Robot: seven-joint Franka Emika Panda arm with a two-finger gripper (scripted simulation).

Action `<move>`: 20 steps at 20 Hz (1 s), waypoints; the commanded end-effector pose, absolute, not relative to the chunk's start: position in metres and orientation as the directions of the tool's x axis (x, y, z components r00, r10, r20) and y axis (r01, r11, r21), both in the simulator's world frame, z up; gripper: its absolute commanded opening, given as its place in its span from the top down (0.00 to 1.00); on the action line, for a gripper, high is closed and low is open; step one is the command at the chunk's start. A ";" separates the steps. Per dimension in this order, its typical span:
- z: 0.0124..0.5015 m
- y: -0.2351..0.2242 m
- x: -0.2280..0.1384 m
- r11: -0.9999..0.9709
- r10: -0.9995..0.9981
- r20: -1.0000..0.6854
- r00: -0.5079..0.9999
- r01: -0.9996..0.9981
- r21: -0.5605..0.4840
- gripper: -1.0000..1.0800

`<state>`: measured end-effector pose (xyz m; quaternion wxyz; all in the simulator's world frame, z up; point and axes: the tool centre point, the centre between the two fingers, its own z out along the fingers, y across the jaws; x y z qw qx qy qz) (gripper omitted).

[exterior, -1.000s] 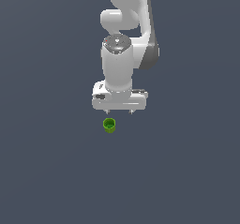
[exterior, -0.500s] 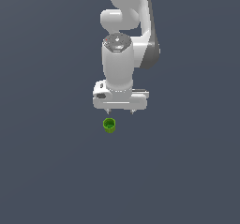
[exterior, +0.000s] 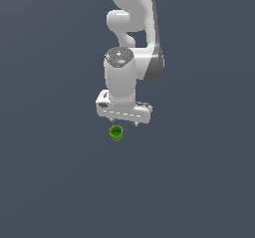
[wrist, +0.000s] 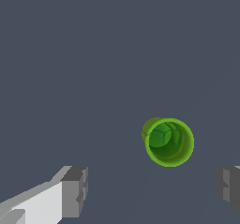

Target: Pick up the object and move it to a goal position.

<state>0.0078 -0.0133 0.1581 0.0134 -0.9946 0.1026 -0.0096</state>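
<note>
Fingertips [wrist: 75,192] of my gripper [wrist: 152,192] stand spread wide with blocky grey pads, holding nothing. Beyond them the object [wrist: 168,141], a glossy green hollow cylinder, sits open-mouthed on the flat grey floor [wrist: 70,54], ungrasped. I judge grasp, lift and carry all remain.

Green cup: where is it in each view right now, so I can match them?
Exterior view: the green cup sits just below the gripper, near picture centre.
Wrist view: the cup is mouth-up, ahead of the open fingers.
Shared landmark: the fingers.
</note>
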 end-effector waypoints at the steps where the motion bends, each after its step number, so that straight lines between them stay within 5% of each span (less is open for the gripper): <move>1: 0.147 -0.020 0.007 -0.964 -0.266 0.011 0.964 -0.266 -0.026 0.04; 20: 0.093 -0.054 -0.004 -0.834 -0.552 0.000 0.834 -0.552 0.000 0.04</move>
